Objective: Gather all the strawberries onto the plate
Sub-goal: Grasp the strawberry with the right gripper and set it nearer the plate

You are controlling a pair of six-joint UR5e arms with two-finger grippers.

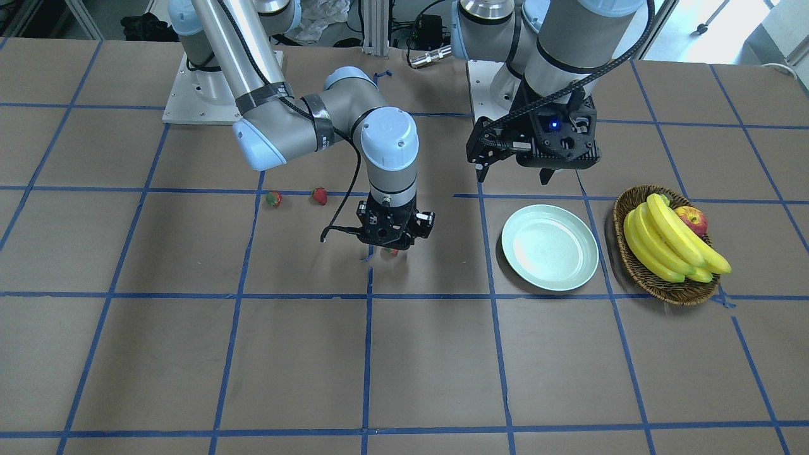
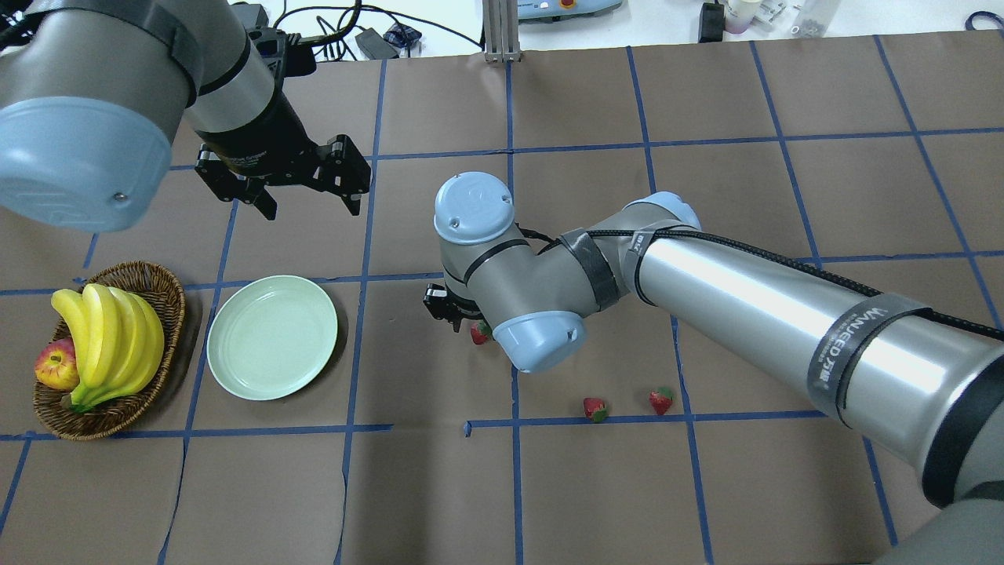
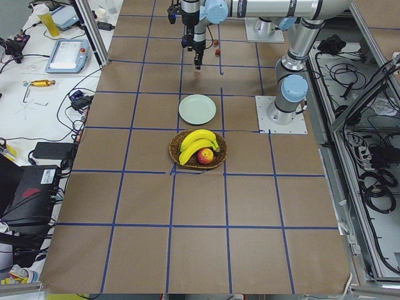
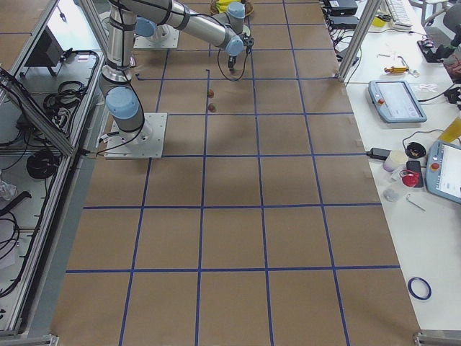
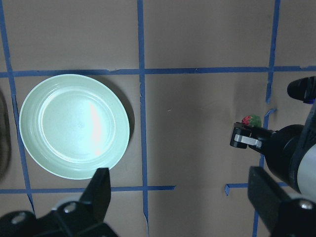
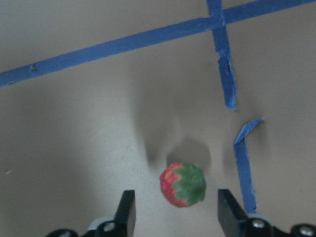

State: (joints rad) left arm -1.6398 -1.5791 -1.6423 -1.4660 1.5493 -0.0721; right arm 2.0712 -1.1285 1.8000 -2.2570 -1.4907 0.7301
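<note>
You can read the right arm's strap (image 2: 855, 345): WANJEED, I think. Your right gripper (image 6: 177, 212) straddles a strawberry (image 6: 182, 184) on the table (image 2: 784, 196), fingers (image 6: 127, 210) spread, not touching it. The left gripper (image 2: 311, 208) hangs spread and empty beyond the plate (image 2: 272, 337).

From overhead, the brown wicker basket (image 2: 169, 286) stands far left, the round pale mint-green plate (image 2: 272, 337) just right of it. One tiny red strawberry (image 2: 479, 333) lies right of the plate, well apart; a second strawberry (image 2: 595, 409) and a third strawberry (image 2: 661, 401) lie side by side farther right, nearer the robot
</note>
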